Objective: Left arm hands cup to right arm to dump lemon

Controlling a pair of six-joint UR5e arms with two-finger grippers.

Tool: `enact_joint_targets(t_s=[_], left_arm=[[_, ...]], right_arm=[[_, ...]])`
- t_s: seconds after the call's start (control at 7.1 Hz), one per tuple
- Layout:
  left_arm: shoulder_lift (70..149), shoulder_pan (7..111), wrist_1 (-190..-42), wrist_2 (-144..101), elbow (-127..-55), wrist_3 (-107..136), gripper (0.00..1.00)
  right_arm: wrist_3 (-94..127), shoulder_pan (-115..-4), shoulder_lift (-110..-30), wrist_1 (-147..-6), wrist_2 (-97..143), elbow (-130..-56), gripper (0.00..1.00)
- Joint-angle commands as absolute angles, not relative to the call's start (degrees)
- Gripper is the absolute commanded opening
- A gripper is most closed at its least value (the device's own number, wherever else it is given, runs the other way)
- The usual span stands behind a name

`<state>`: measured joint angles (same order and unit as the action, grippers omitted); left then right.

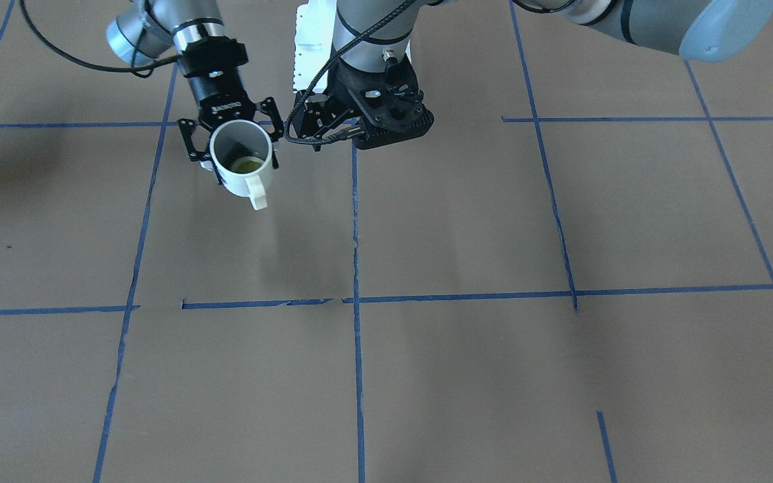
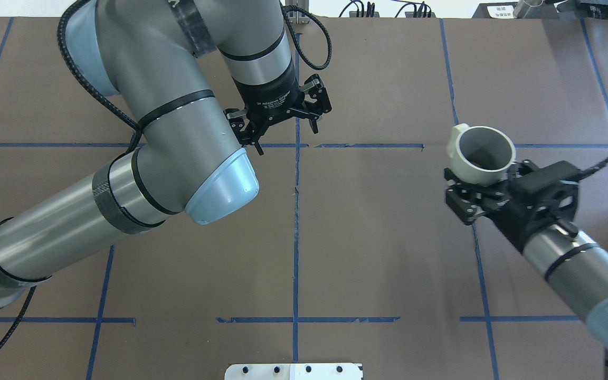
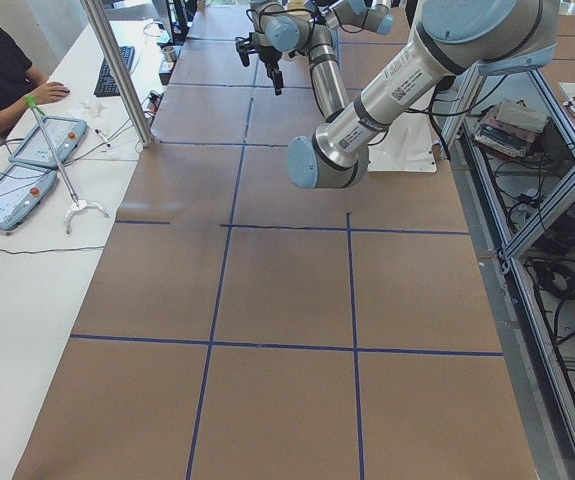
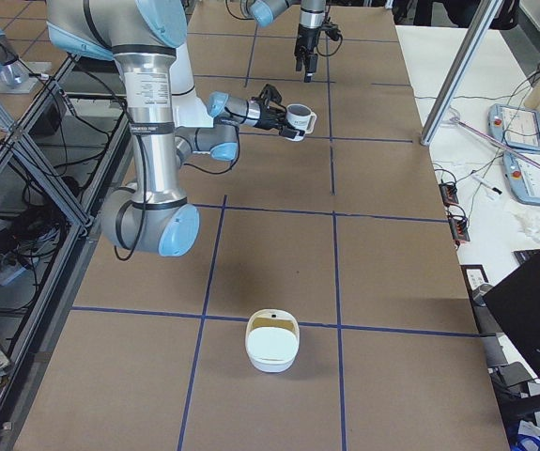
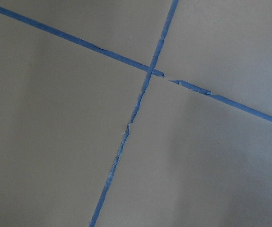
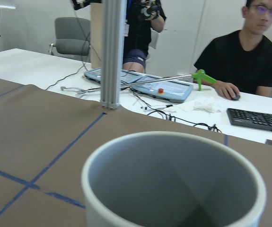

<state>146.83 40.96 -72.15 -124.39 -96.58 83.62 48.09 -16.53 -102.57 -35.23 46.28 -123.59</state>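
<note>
My right gripper (image 1: 243, 155) is shut on the white cup (image 1: 239, 185), its linkage fingers clamped on either side of the wall. It holds the cup above the table, mouth up, handle pointing away from the robot. The yellow-green lemon (image 1: 247, 164) lies at the cup's bottom. From overhead the cup (image 2: 481, 158) sits at the right, over my right gripper (image 2: 482, 178). My left gripper (image 2: 286, 133) hangs open and empty near the table's middle tape line, well apart from the cup. The lower part of the right wrist view is filled by the cup's rim (image 6: 173, 142). The left wrist view shows only taped table.
A white bowl (image 4: 271, 341) stands on the table toward the end on the robot's right. A metal post (image 4: 459, 66) rises at the table's far edge. Beyond it is a white desk with tablets, a keyboard and seated people (image 6: 242, 56).
</note>
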Motion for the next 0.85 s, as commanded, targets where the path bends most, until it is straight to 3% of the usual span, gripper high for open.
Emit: enact_joint_targets(t_s=[0.0,0.42,0.7], left_arm=[[146.3,41.3,-72.2,-124.3,-96.6,83.4,1.0],[144.6,41.2,-72.5,-123.2,-96.9,83.4,1.0],[144.2,41.2,-72.5,-123.2,-96.9,83.3,1.0]], right_arm=[[53.9,-20.7,-117.1,-14.3,47.3,-119.0,0.0],[65.3,-27.8,-117.3,26.7,53.6,-88.4,0.0],[79.5,-43.2,-116.2,35.3,69.5,-78.7,0.0]])
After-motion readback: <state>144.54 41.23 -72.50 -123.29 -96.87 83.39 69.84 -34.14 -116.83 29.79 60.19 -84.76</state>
